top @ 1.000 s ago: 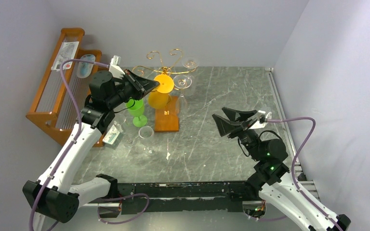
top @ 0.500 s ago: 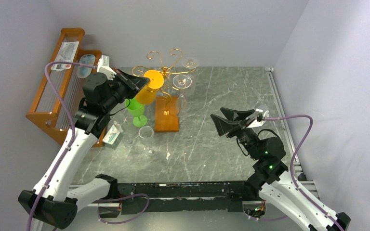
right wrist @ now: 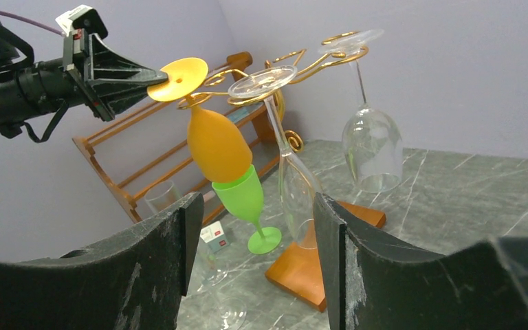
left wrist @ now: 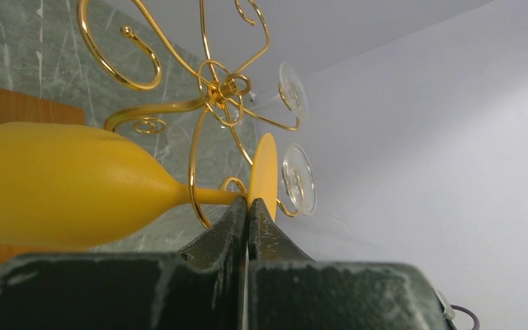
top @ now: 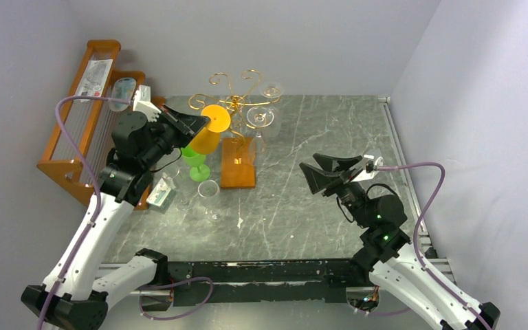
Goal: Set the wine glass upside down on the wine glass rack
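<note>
Positions are given by clock face from the table [top: 316,124] centre, top view.

1. Wooden shelf [top: 65,148], 10 o'clock, against the left wall. Packets are laid on it; their labels cannot be read.
2. Left gripper [top: 205,124], 11 o'clock, raised. The jaws are pinched onto the rim of the orange wine glass's foot. The contact is seen edge-on from the left wrist.
3. Orange wine glass [right wrist: 216,148], the task item. It is held inverted and tilted in the air, foot uppermost, beside the rack's left arms. A gold wire is seen crossing its stem. Whether the stem is seated in a curl cannot be told.
4. Green wine glass [top: 196,161], upright on the table under the orange bowl and partly covered by it.
5. Clear tumbler [top: 208,190], 9 o'clock, upright, outline faint.
6. Wine glass rack [top: 237,89], 12 o'clock. Its base [top: 238,175] is partly cut off by a finger [right wrist: 330,254] in the right wrist view.
7. First clear wine glass [right wrist: 297,189] and second clear wine glass [right wrist: 371,148], both hung inverted on the right arms.
8. Right gripper [top: 326,172], 4 o'clock, jaws spread wide, nothing held.
</note>
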